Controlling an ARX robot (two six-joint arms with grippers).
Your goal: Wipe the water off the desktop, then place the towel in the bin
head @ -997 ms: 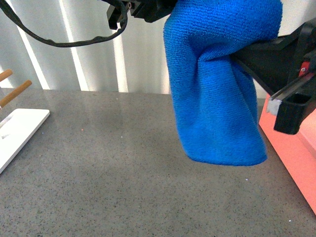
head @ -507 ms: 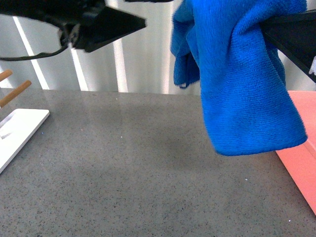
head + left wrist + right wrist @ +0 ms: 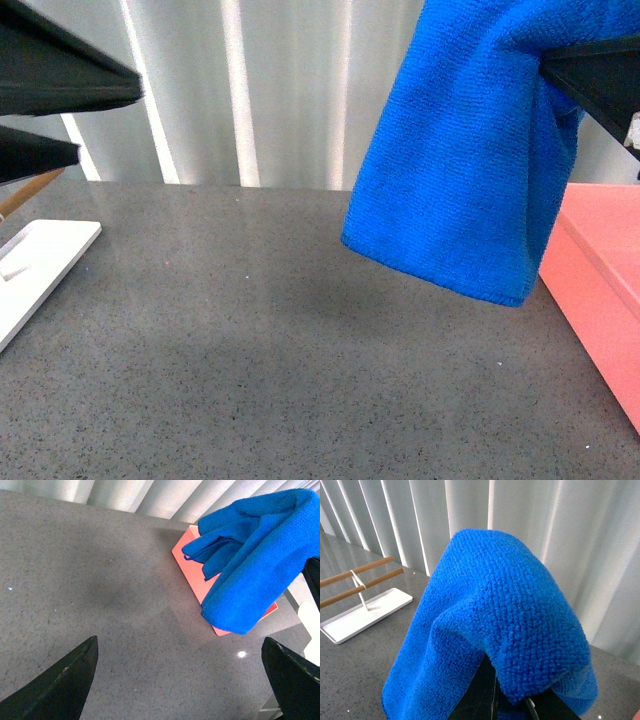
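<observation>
The blue towel (image 3: 470, 150) hangs in the air at the right, well above the grey desktop (image 3: 250, 360), pinched in my shut right gripper (image 3: 560, 70). In the right wrist view the towel (image 3: 505, 625) drapes over the gripper (image 3: 507, 700) and hides its tips. The pink bin (image 3: 600, 290) stands at the right edge, partly below the towel; the left wrist view shows the bin (image 3: 192, 565) under the hanging towel (image 3: 250, 565). My left gripper (image 3: 70, 120) is open at the upper left, its dark fingers (image 3: 60, 685) spread wide over bare desktop (image 3: 100, 580).
A flat white tray (image 3: 30, 270) with wooden rods (image 3: 25, 190) sits at the left edge of the desktop. White vertical blinds (image 3: 250, 90) run along the far side. The same tray and rods (image 3: 360, 610) appear in the right wrist view.
The towel has swung further right and higher, toward the bin. My left gripper has moved away to the far left, apart from the towel.
</observation>
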